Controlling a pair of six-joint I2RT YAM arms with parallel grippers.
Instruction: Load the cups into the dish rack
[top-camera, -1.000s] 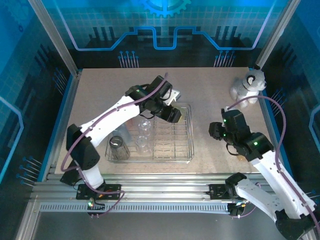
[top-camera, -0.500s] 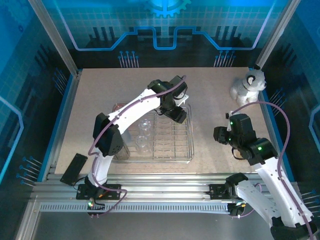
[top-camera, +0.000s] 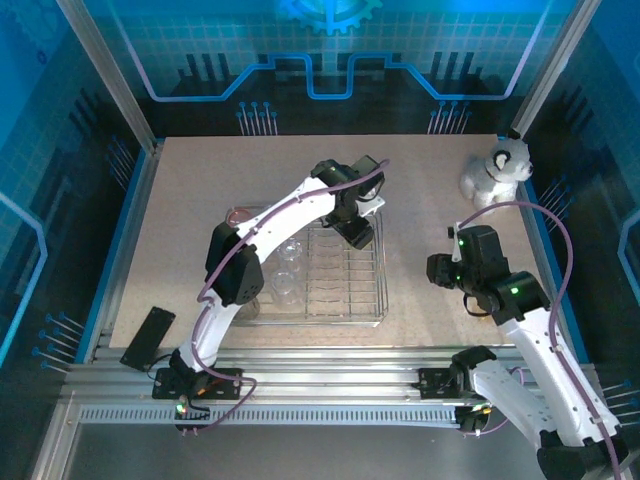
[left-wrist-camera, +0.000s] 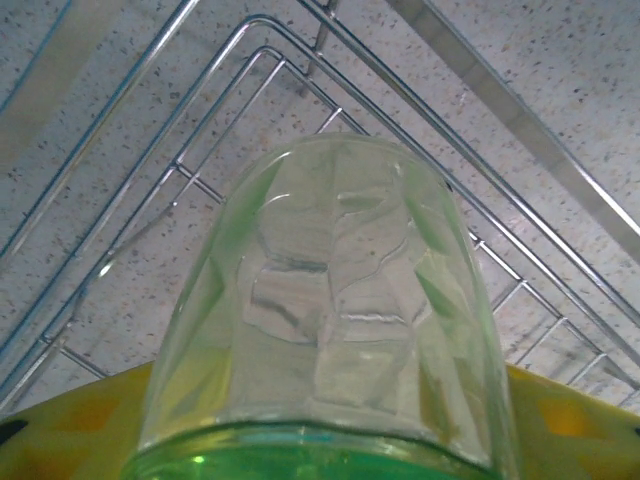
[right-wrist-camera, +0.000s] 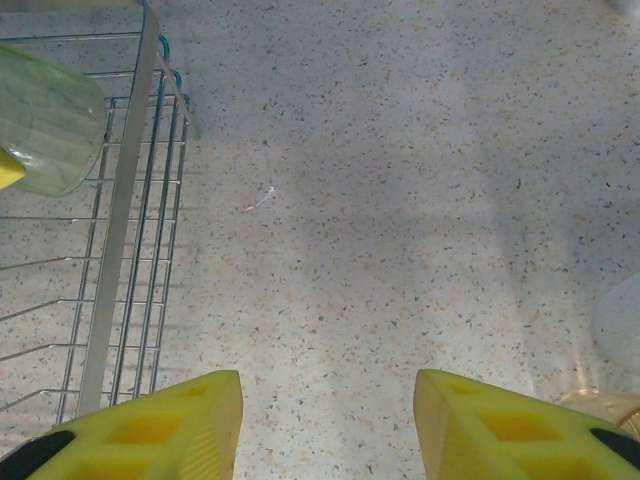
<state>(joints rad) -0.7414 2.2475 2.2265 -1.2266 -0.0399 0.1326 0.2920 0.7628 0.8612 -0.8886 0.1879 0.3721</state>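
My left gripper (top-camera: 358, 232) (left-wrist-camera: 330, 445) is shut on a green cup (left-wrist-camera: 330, 320), holding it above the far right corner of the dish rack (top-camera: 383, 270) (left-wrist-camera: 500, 105). The same green cup (right-wrist-camera: 45, 115) appears at the top left of the right wrist view, over the rack's wires (right-wrist-camera: 120, 230). Two clear cups (top-camera: 288, 250) (top-camera: 285, 288) stand inside the rack's left part. A red-pink cup (top-camera: 238, 216) sits by the rack's far left side. My right gripper (top-camera: 437, 268) (right-wrist-camera: 328, 385) is open over bare table right of the rack, with nothing between its fingers.
A white-grey plush toy (top-camera: 497, 172) sits at the far right corner of the table. A clear cup (right-wrist-camera: 620, 320) and an amber cup's rim (right-wrist-camera: 610, 405) lie close to my right gripper's right side. A flat black object (top-camera: 147, 335) lies at the front left edge.
My left arm has come down with the green cup, over the rack's far right corner. My right gripper has opened a little wider and shifted slightly right.
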